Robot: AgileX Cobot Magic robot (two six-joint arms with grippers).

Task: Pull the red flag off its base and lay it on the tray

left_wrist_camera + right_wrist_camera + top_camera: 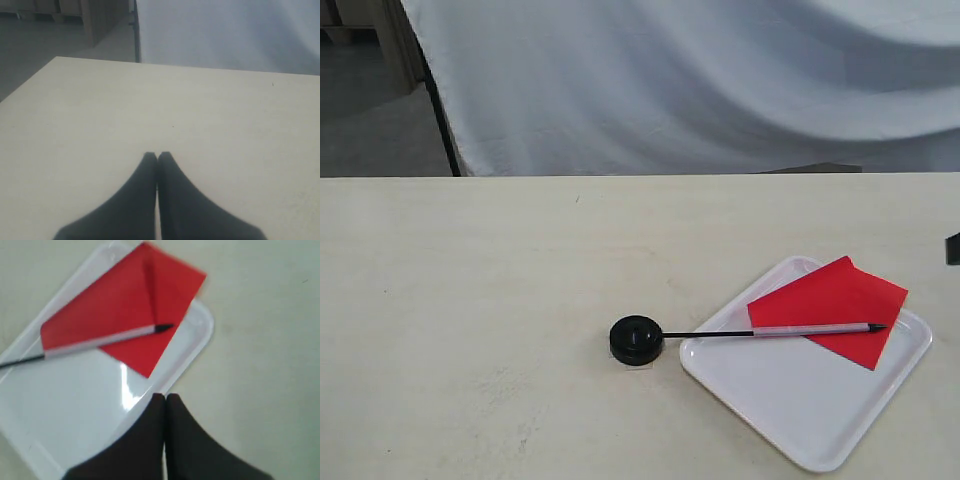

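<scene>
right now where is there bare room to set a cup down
Bare: the pale tabletop left of and behind the small round black base, and the near half of the glossy white square tray. The red cloth flag crowds its far half.

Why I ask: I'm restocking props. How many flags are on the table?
1. The red flag lies across the white tray, one cloth corner overhanging its far rim, pole end reaching to the black base beside the tray. No others show.
</scene>
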